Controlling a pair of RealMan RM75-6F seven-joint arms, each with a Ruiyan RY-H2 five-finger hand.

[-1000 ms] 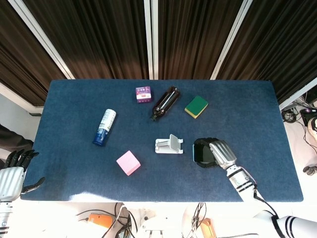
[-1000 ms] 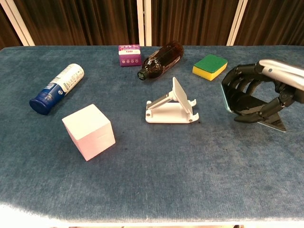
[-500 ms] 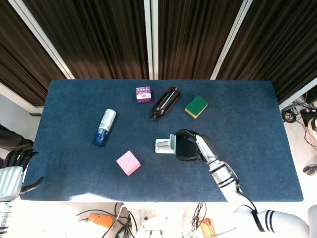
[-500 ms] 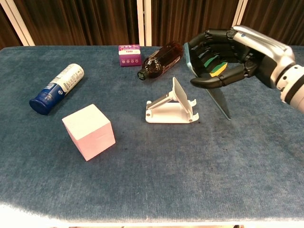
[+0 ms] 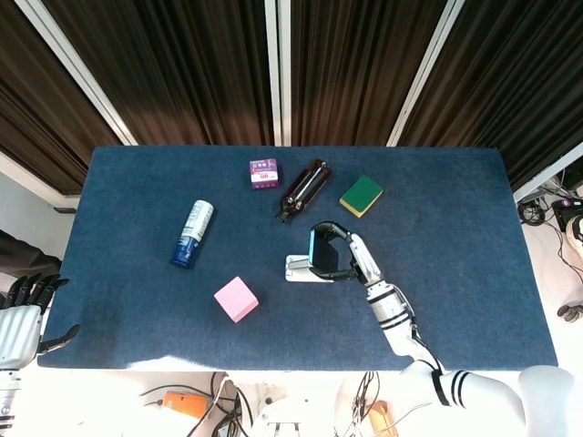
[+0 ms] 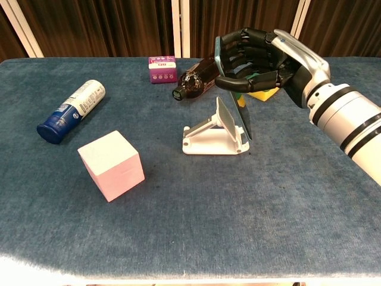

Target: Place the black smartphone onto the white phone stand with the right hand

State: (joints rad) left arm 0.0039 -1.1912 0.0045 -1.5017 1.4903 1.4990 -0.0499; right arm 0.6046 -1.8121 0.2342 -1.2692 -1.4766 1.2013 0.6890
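Note:
My right hand (image 6: pixel 262 65) (image 5: pixel 342 255) grips the black smartphone (image 6: pixel 233 98) (image 5: pixel 323 252), which has a teal edge, and holds it upright and tilted directly over the white phone stand (image 6: pixel 213 136) (image 5: pixel 305 268). The phone's lower edge hangs close to the stand's front lip; whether they touch I cannot tell. My left hand (image 5: pixel 23 314) rests off the table at the far left edge of the head view, holding nothing, fingers apart.
A brown bottle (image 6: pixel 199 74) lies behind the stand, with a purple box (image 6: pixel 162 68) to its left and a green-yellow sponge (image 5: pixel 362 195) to its right. A blue-white spray can (image 6: pixel 71 111) and a pink cube (image 6: pixel 111 164) sit on the left of the blue table (image 6: pixel 297 208).
My right hand has carried the smartphone leftward from the table's right side, raised it upright, and brought it over the stand. The left hand has stayed put.

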